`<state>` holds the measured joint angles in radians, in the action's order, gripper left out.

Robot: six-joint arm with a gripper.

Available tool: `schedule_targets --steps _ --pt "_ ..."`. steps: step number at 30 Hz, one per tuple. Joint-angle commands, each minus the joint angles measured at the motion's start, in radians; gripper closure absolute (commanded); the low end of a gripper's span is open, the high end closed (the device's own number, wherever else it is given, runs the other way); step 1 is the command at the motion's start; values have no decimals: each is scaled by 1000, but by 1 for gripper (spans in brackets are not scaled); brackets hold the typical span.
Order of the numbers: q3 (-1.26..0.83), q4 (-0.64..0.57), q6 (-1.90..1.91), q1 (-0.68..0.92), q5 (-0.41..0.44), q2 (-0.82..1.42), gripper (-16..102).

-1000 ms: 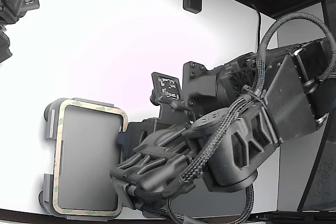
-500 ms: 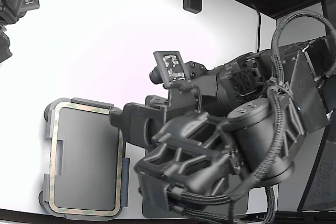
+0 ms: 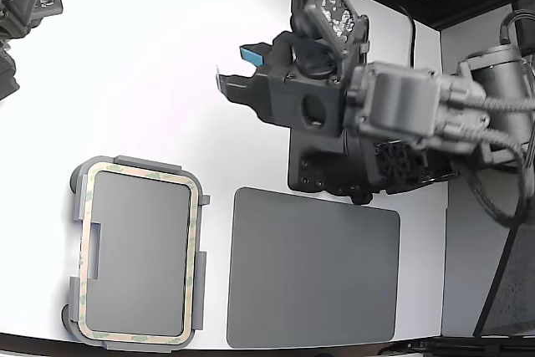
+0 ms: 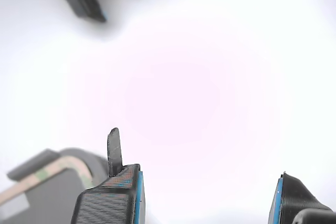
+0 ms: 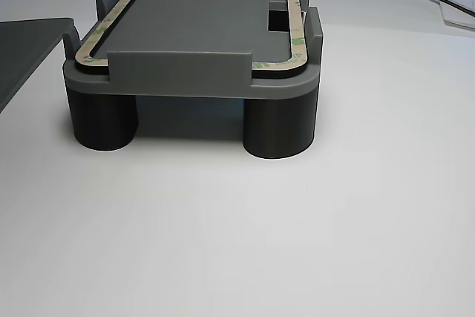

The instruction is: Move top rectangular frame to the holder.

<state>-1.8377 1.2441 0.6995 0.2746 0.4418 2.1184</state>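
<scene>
The frame [image 3: 139, 255] lay flat on the holder [image 3: 78, 206], seated inside the raised tabs along the holder's edges, which appeared to hold it square and stop it sliding; in the other view the frame [image 5: 111, 20] sat level on the plate, with the holder [image 5: 193, 83] propped on round legs above the table [image 5: 297, 220]; the placing looked done. The gripper [image 3: 234, 73] hung over bare table, well apart from the holder, its jaws spread and nothing between them, since the frame no longer needed holding; the wrist view showed the same gap, with a corner of the frame [image 4: 50, 170] low in the picture. The dark mat [image 3: 313, 269] lay just beside the holder, bare.
</scene>
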Motion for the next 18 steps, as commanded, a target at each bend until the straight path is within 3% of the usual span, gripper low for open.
schedule_targets --steps 1,8,14,18 --pt "-293 -138 -388 -104 -98 330 -14" --pt "-641 -278 -561 -287 -298 667 -14" --pt "-790 -284 -591 -311 -362 801 -14" --pt "-799 -275 -592 -310 -356 838 -14"
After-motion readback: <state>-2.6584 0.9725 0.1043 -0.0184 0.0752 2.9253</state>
